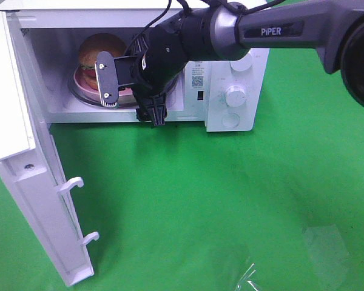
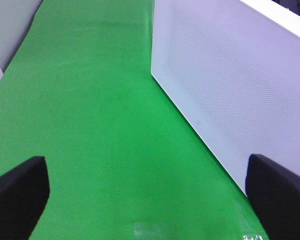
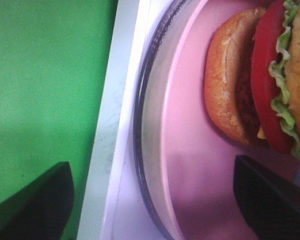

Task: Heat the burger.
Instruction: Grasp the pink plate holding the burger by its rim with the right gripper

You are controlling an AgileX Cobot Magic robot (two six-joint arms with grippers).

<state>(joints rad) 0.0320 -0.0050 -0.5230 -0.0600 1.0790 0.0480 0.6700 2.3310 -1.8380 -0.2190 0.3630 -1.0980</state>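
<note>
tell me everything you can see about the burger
The burger has a glossy golden-brown domed bun, a red slice, frilly green lettuce and a brown patty. It sits upright on the pink plate, which rests on the glass turntable inside the open microwave. The right gripper is open around the plate's edge, not touching the burger.

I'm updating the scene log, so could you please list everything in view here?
microwave: one, white, at the back, door swung open
burger: one, golden-brown bun, red and green filling, on the plate inside the microwave
plate: one, pink, on the glass turntable
table cover: one, green
clear plastic scraps: two, near front edge
right gripper: black, open, at the microwave opening
left gripper: black, open, beside the microwave door
</note>
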